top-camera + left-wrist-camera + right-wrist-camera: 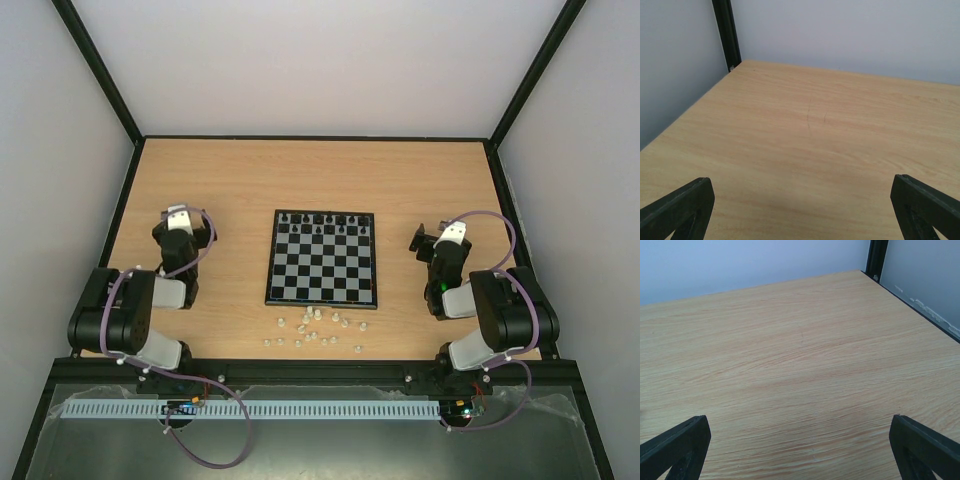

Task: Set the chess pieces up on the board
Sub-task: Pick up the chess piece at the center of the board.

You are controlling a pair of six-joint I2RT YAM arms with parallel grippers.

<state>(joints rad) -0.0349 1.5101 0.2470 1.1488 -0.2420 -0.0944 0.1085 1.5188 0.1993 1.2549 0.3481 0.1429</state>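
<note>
I think no step has begun: left end effector [800,200] and right end effector [800,440] are spread and empty, so one should reach the white pieces [315,328] by the worktop's [230,180] near edge.

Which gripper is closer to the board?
Right. The right gripper sits a short way off the right edge of the board; the left gripper is farther off its left edge.

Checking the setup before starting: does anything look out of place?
The white chess pieces lie scattered on the table past the near edge of the board, none on it; black pieces line its far edge.
</note>
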